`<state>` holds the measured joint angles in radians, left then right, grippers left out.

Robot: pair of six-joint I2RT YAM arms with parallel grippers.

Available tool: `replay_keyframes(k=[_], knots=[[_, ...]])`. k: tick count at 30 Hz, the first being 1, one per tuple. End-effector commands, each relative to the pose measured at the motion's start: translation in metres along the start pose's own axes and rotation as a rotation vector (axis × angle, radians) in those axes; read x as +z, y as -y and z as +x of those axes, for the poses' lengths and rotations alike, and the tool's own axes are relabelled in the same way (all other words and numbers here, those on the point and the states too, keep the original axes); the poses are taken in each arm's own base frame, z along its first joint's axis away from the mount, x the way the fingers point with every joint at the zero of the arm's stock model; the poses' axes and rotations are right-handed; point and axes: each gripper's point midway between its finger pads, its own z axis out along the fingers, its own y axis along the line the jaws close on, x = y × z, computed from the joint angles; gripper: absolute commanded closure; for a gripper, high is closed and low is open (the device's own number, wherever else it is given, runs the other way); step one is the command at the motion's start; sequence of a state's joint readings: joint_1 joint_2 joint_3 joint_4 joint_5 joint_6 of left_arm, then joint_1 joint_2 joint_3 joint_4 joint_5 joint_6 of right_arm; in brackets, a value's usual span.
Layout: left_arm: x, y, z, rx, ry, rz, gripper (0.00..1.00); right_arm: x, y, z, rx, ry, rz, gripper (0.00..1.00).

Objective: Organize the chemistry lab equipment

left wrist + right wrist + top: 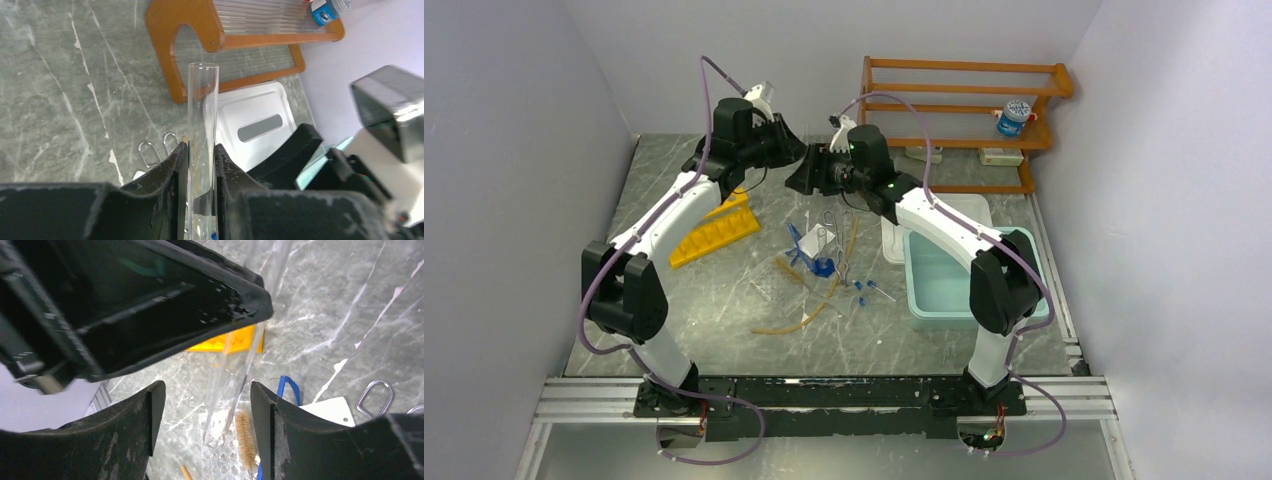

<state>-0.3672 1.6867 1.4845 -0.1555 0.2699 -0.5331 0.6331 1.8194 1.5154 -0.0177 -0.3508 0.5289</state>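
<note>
Left gripper (200,148) pinches a clear test tube (202,95) lengthwise. At its 3 o'clock the right gripper (206,390) faces it, fingers spread, likely for a handover. Yellow holed rack (714,232) lies at 7 o'clock.

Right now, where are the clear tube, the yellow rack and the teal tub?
clear tube (203,105): left wrist view, on its glass wall below the open mouth.
yellow rack (714,236): top external view, middle of its sloping top face.
teal tub (936,285): top external view, bare inner floor near the left wall.
</note>
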Motion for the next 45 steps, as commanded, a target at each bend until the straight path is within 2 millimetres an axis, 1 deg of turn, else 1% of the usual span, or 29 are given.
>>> replay_keyframes(k=[1,3,5,6,8,11,14,15,16,18,19,20,21,23,26,27,28,29,32,33,35,38,40,41,43,45], knots=[[-0.018,0.03,-0.017,-0.042,0.024,0.083,0.86,-0.002,0.005,0.001,0.017,0.024,0.02,0.35],[-0.019,0.026,-0.016,-0.057,0.025,0.071,0.86,-0.007,0.007,-0.001,0.014,0.048,0.038,0.35],[-0.021,0.029,-0.016,-0.075,0.023,0.092,0.86,-0.009,0.01,0.0,0.016,0.055,0.05,0.36],[-0.021,0.031,-0.016,-0.085,0.018,0.1,0.86,-0.009,0.011,0.002,0.019,0.051,0.049,0.38],[-0.023,0.036,-0.016,-0.104,0.013,0.12,0.86,-0.004,0.01,0.004,0.023,0.038,0.035,0.44],[-0.027,0.042,-0.018,-0.12,0.006,0.145,0.86,0.001,0.008,0.005,0.026,0.03,0.014,0.58],[-0.03,0.043,-0.017,-0.123,-0.003,0.155,0.84,0.002,0.003,0.002,0.006,0.041,-0.018,0.71],[-0.03,0.041,-0.015,-0.123,-0.011,0.154,0.82,0.0,-0.001,0.001,-0.011,0.047,-0.04,0.75],[-0.031,0.04,-0.014,-0.125,-0.021,0.156,0.77,-0.001,-0.005,0.0,-0.025,0.049,-0.062,0.78],[-0.033,0.038,-0.015,-0.128,-0.043,0.186,0.6,-0.003,-0.012,0.001,-0.069,0.039,-0.101,0.81],[-0.036,0.036,-0.017,-0.134,-0.052,0.205,0.54,-0.004,-0.015,0.002,-0.094,0.03,-0.122,0.81],[-0.039,0.035,-0.02,-0.142,-0.062,0.226,0.49,-0.006,-0.017,0.005,-0.124,0.02,-0.141,0.82],[-0.043,0.033,-0.024,-0.148,-0.068,0.25,0.46,-0.007,-0.019,0.007,-0.152,0.011,-0.156,0.82],[-0.052,0.039,-0.029,-0.143,-0.093,0.337,0.42,-0.009,-0.018,0.011,-0.2,-0.014,-0.167,0.82],[-0.058,0.045,-0.034,-0.096,-0.113,0.381,0.41,-0.009,-0.015,0.016,-0.262,-0.05,-0.172,0.82],[-0.06,0.045,-0.035,-0.079,-0.117,0.38,0.42,-0.008,-0.013,0.016,-0.279,-0.058,-0.166,0.83],[-0.06,0.044,-0.034,-0.064,-0.124,0.373,0.46,-0.006,-0.011,0.013,-0.299,-0.053,-0.16,0.83],[-0.061,0.044,-0.033,-0.051,-0.129,0.371,0.48,-0.006,-0.009,0.015,-0.307,-0.07,-0.152,0.83],[-0.062,0.042,-0.024,-0.039,-0.161,0.383,0.57,-0.003,-0.004,0.014,-0.346,-0.095,-0.139,0.83],[-0.062,0.041,-0.021,-0.039,-0.172,0.388,0.63,-0.002,-0.004,0.014,-0.36,-0.105,-0.14,0.83],[-0.061,0.04,-0.017,-0.034,-0.187,0.39,0.71,0.001,-0.001,0.016,-0.379,-0.123,-0.134,0.83],[-0.061,0.038,-0.018,-0.019,-0.181,0.374,0.86,0.004,0.004,0.015,-0.397,-0.131,-0.118,0.8],[-0.061,0.034,-0.02,-0.001,-0.168,0.348,0.92,0.006,0.006,0.011,-0.393,-0.124,-0.099,0.73],[-0.06,0.03,-0.023,0.013,-0.151,0.321,0.94,0.006,0.007,0.009,-0.385,-0.116,-0.09,0.66],[-0.06,0.02,-0.032,0.057,-0.101,0.245,0.95,0.005,0.008,0.002,-0.368,-0.087,-0.057,0.46],[-0.063,0.005,-0.047,0.117,-0.021,0.135,0.95,0.0,0.006,-0.007,-0.348,-0.046,-0.035,0.33]])
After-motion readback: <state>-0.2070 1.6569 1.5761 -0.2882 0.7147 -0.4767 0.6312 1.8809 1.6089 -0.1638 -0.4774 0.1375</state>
